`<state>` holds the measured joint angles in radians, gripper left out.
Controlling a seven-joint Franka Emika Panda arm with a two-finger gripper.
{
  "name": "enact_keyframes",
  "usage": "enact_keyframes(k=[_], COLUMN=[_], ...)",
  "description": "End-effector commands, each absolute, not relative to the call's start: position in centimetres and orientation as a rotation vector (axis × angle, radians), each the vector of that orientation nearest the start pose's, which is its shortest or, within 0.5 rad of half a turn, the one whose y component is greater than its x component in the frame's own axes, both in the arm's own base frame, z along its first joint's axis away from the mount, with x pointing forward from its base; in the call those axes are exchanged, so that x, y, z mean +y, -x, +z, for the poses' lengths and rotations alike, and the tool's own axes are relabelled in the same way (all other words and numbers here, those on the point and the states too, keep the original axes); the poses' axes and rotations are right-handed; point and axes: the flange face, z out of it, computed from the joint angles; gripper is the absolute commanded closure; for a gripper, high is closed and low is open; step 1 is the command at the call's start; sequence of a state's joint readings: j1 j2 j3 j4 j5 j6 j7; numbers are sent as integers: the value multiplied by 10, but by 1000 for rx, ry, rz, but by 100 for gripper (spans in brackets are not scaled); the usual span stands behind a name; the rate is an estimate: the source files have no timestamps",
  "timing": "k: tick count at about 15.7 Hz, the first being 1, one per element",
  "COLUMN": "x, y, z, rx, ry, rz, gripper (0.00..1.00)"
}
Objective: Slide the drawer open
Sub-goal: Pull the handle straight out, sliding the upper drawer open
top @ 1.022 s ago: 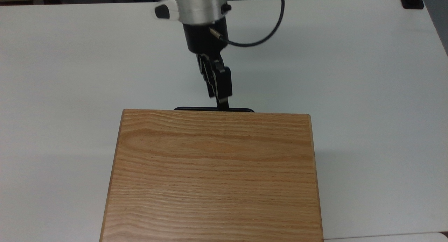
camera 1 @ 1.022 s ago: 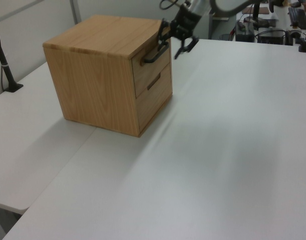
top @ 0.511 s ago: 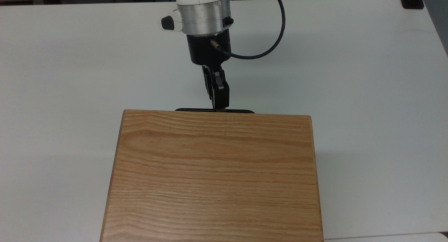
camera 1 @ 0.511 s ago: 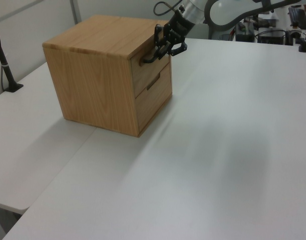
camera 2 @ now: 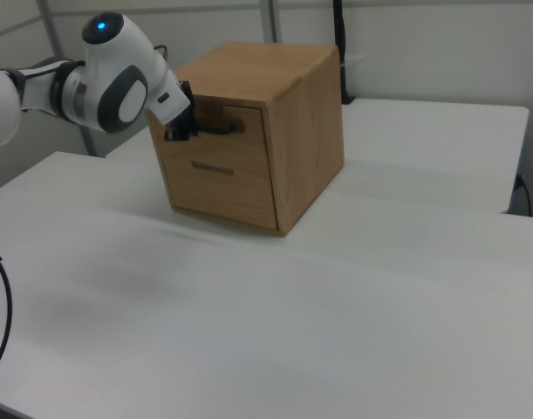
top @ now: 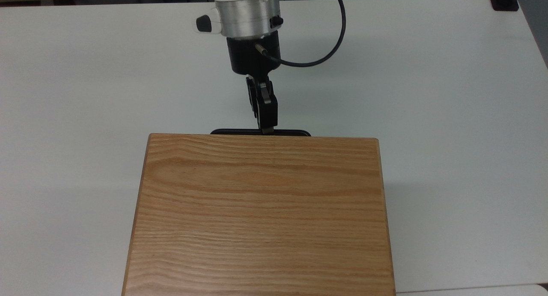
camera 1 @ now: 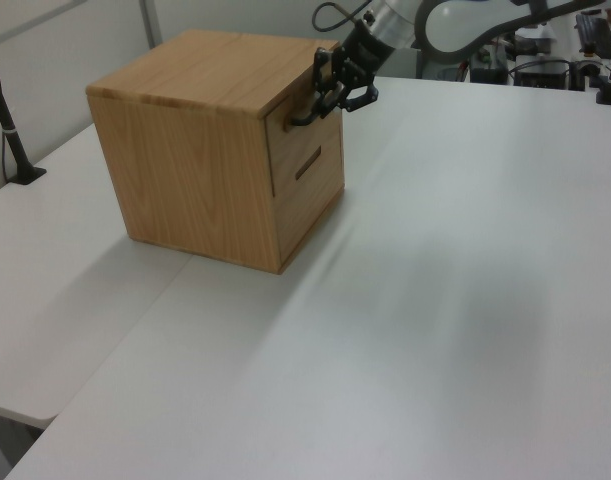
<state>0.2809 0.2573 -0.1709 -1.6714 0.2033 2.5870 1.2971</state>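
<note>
An oak cabinet (camera 1: 213,140) stood on the white counter (top: 449,116), its wide grained top panel (top: 261,214) taking up the lower middle of the top view. The cabinet held two drawers, one above the other; the upper drawer (camera 1: 301,132) sat just under the top panel on the face turned toward the left view's right, and the lower drawer (camera 1: 307,188) showed a short dark pull. The upper drawer's front panel lay close to flush with the cabinet face, with at most a thin gap around it. Its long black bar handle (top: 260,132) poked out past the far edge of the top panel in the top view. The pincer (top: 266,127) reached down to that bar near its middle, and its black fingers (camera 1: 330,88) looked closed around the handle in the left view. In the right view the pincer (camera 2: 181,127) met the bar at the right view's left end of the drawer front, behind the arm's white and grey wrist (camera 2: 118,74), where a blue light glowed. A black cable (top: 332,43) looped from the wrist in the top view. No brand mark, label or writing could be read on the cabinet, the arm or the counter.
</note>
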Motion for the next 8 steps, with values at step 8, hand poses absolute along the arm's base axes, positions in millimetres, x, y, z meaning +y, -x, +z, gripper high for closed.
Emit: enact_keyframes(k=[8], x=[54], y=[-548], z=[551], rx=[1454], ry=[2195], rz=[-424], gripper=[100])
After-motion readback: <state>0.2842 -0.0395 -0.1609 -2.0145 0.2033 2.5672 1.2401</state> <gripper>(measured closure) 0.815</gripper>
